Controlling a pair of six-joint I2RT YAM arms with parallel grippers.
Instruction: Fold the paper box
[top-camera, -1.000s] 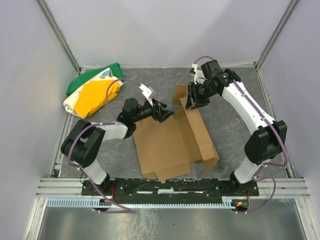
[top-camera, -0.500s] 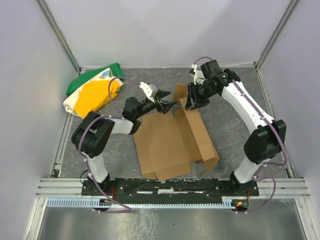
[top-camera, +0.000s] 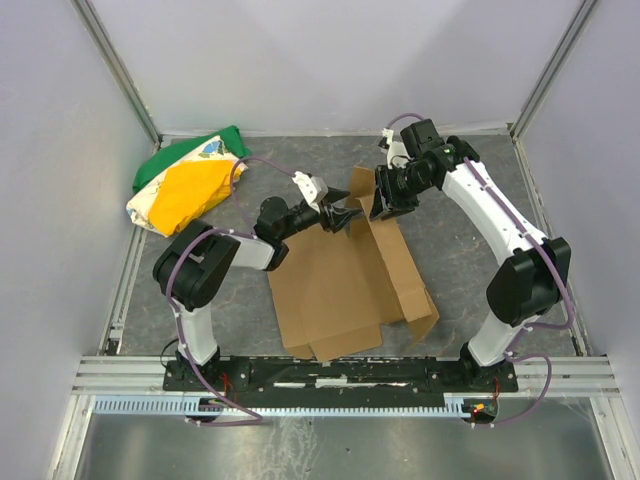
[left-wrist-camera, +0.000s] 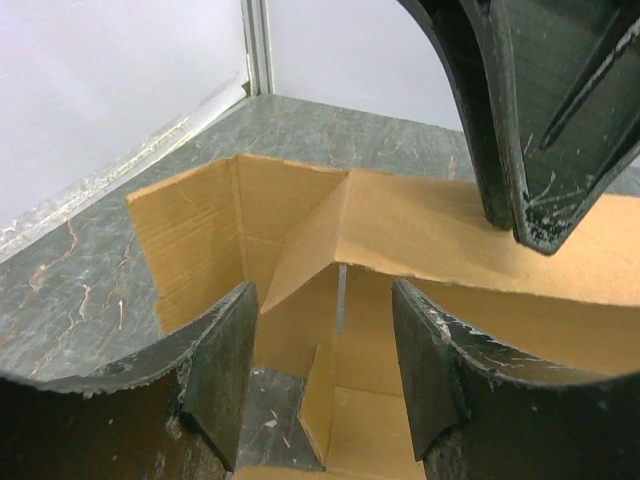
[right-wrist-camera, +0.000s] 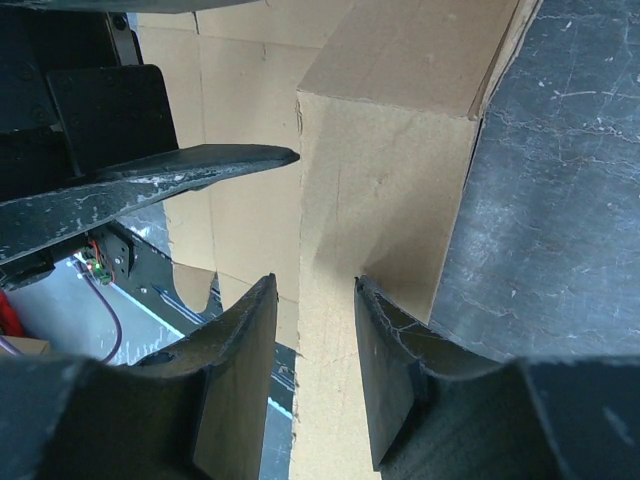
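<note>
The plain brown corrugated cardboard paper box (top-camera: 340, 290) lies mostly flat on the grey table (top-camera: 460, 240) between my arms, with its long right side wall raised. My right gripper (top-camera: 381, 206) pinches that wall. My left gripper (top-camera: 345, 215) hangs unclenched beside it. I judge nearly all the folding remains.
</note>
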